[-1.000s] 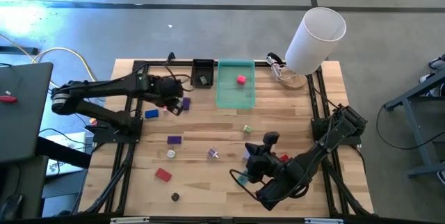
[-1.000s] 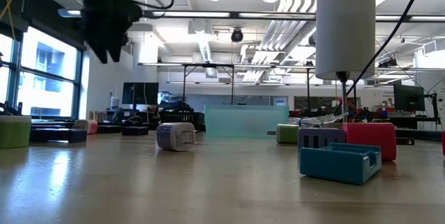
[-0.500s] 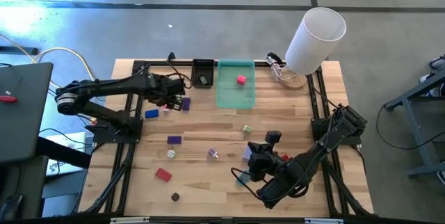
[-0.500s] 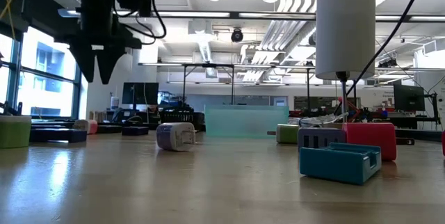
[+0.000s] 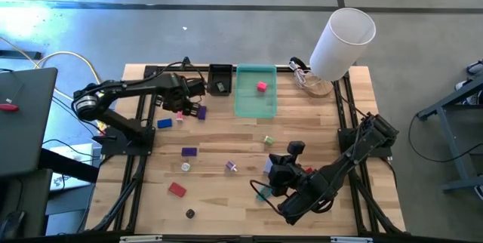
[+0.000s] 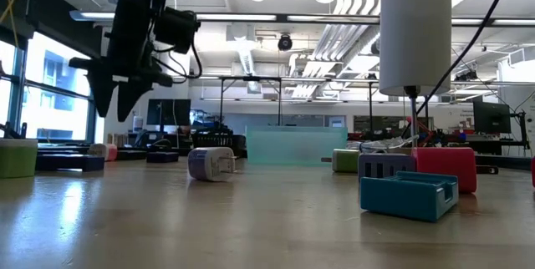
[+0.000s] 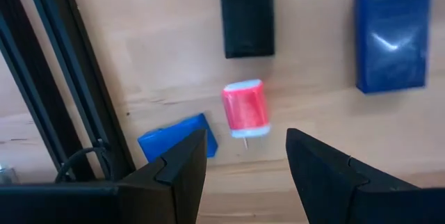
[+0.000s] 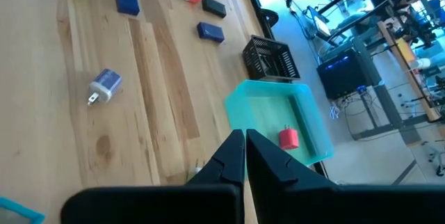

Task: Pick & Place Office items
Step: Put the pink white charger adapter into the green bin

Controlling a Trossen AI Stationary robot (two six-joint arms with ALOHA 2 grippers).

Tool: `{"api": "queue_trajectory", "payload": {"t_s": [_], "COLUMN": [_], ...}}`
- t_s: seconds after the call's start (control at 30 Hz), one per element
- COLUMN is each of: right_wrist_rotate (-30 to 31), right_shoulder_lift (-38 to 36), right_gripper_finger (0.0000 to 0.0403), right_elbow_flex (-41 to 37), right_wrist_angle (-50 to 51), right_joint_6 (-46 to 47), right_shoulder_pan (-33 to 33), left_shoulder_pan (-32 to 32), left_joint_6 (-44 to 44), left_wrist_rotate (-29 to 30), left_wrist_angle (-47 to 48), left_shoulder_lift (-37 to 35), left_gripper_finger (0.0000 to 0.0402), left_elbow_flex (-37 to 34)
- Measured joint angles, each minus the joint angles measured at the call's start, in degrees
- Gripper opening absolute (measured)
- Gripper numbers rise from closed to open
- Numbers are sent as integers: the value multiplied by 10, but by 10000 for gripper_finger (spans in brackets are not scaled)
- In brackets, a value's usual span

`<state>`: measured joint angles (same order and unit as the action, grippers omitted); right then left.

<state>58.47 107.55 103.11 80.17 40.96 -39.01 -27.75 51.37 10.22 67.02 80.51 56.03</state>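
Note:
Small office items lie scattered on the wooden table (image 5: 226,198). My left gripper (image 7: 247,156) hangs open, pointing down, over a pink-red piece with white ends (image 7: 245,109); its fingers stand apart from the piece. A blue piece (image 7: 177,139), a black block (image 7: 247,15) and a dark blue block (image 7: 391,36) lie around it. My right gripper (image 8: 245,156) is shut and empty above the table's near right part (image 5: 273,166). A red piece (image 5: 261,87) lies in the translucent green tray (image 5: 255,106).
A small black tray (image 5: 220,79) stands left of the green tray. The big white cylinder (image 5: 341,43) stands at the far right corner. A white plug (image 6: 211,163), a teal block (image 6: 410,194), a red block (image 6: 447,169) and a purple block (image 6: 386,166) lie on the near half.
My left gripper has come down toward the table and drifted a little toward its left edge, turning about its own axis as it sank. Its fingers stay just as wide apart. The right arm has kept still.

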Motion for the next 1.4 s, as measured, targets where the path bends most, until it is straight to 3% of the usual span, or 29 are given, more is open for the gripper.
{"api": "queue_trajectory", "payload": {"t_s": [0.27,0.5,1.4], "right_wrist_rotate": [-17,-15,-16], "right_shoulder_lift": [0,0,0], "right_gripper_finger": [3,3,2], "right_elbow_flex": [0,0,0], "right_wrist_angle": [0,0,0], "right_joint_6": [0,-1,-1], "right_shoulder_pan": [0,0,1], "left_shoulder_pan": [-28,-30,-54], "left_joint_6": [-8,-67,-37], "left_wrist_rotate": [-16,-68,-55], "left_wrist_angle": [-8,-103,-121], "left_shoulder_lift": [0,0,0], "left_gripper_finger": [187,186,186], "left_elbow_flex": [-28,-80,-94]}}
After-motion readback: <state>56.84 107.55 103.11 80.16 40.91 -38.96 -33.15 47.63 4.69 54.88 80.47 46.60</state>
